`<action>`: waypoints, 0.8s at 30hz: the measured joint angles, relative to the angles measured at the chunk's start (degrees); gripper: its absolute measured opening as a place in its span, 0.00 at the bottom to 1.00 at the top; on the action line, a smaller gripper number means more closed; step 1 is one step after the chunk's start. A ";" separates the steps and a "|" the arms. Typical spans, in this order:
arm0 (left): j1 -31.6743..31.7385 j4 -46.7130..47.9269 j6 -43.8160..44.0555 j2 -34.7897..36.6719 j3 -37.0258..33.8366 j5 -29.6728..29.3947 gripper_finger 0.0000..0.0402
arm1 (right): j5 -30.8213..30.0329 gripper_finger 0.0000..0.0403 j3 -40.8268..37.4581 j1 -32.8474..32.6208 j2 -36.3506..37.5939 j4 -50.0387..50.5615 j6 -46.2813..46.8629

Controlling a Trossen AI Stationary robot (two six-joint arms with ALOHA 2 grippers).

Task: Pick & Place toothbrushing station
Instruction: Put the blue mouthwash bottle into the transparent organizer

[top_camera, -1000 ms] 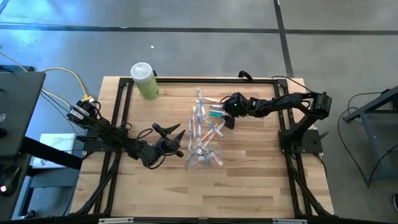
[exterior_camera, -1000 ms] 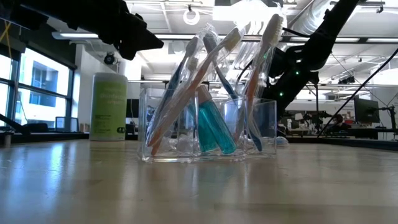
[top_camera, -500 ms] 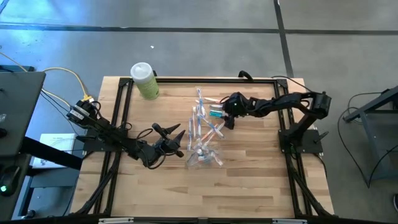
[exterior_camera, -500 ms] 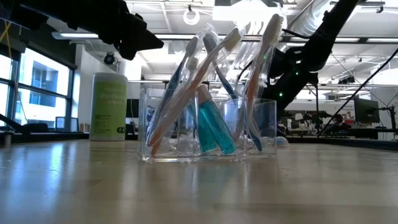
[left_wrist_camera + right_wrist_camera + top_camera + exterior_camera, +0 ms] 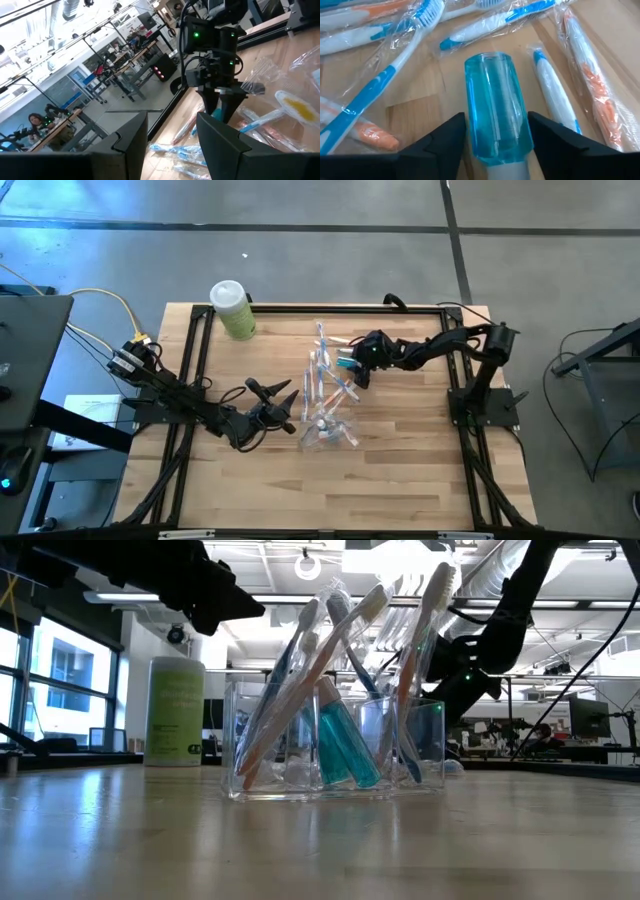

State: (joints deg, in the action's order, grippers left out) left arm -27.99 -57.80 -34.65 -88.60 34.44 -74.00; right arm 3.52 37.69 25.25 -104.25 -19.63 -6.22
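A clear plastic holder (image 5: 325, 430) is seen standing on the wooden table (image 5: 400, 470), near its middle, with several wrapped toothbrushes (image 5: 300, 690) leaning upright in it and a teal tube (image 5: 345, 740) set among them. More wrapped toothbrushes (image 5: 322, 365) are spread flat on the table just beyond the holder, toward the far edge. The right claw (image 5: 350, 365) is reached in from the right side and is placed low over these loose brushes; between its two dark fingers (image 5: 442, 142) a teal see-through bottle with a white cap is gripped, the fingers being closed against its sides. Around this bottle, white brushes with blue and orange parts are seen lying in their clear wrappers (image 5: 592, 85) on the wood. The left claw (image 5: 280, 402) is held just left of the holder, apart from it, with its fingers spread open and nothing between them. In the left wrist view the other arm's claw (image 5: 222, 102) is shown pointing down at the scattered brushes. A light-green bottle (image 5: 233, 310) with a white cap is stood at the far left corner of the table, well apart from both claws. In the low view the bottle (image 5: 175, 710) appears behind and to the left of the holder (image 5: 335, 740).
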 joint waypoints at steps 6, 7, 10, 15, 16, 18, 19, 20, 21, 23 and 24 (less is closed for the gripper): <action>0.00 0.00 0.00 0.00 0.02 -0.04 0.41 | -0.22 0.36 -0.02 -0.12 0.24 1.35 0.04; 0.02 0.00 0.00 0.00 0.02 -0.04 0.41 | -0.23 0.36 -0.02 -0.12 0.24 1.48 0.07; 0.00 0.00 0.00 -0.01 0.02 -0.04 0.41 | -0.36 0.36 -0.02 -0.14 0.22 1.64 0.88; 0.00 0.00 -0.02 0.00 0.02 -0.07 0.41 | -0.88 0.39 -0.04 -0.17 0.74 1.82 2.79; 0.02 0.00 -0.02 -0.01 0.02 -0.10 0.41 | -0.93 0.40 -0.04 -0.29 0.87 1.86 2.92; 0.01 0.00 -0.02 -0.02 0.02 -0.09 0.41 | -1.48 0.38 -0.10 -0.79 1.35 2.24 3.02; 0.00 0.00 -0.02 -0.02 0.02 -0.09 0.41 | -1.93 0.37 -0.12 -1.06 1.66 2.59 3.04; 0.00 0.00 -0.02 0.00 0.02 -0.11 0.41 | -2.45 0.36 -0.15 -1.50 2.01 2.91 3.04; 0.00 0.00 -0.02 -0.02 0.02 -0.11 0.41 | -3.19 0.36 -0.19 -1.93 2.32 3.04 3.00; 0.02 0.00 -0.02 0.00 0.02 -0.13 0.41 | -4.87 0.36 -0.26 -2.90 3.13 3.76 2.41; 0.00 0.00 -0.02 0.00 0.02 -0.13 0.41 | -5.81 0.36 -0.28 -3.47 3.63 4.35 2.26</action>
State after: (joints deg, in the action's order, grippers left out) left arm -27.98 -57.80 -34.68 -88.60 34.46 -74.13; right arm -2.29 37.41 21.78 -100.61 -15.27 -3.96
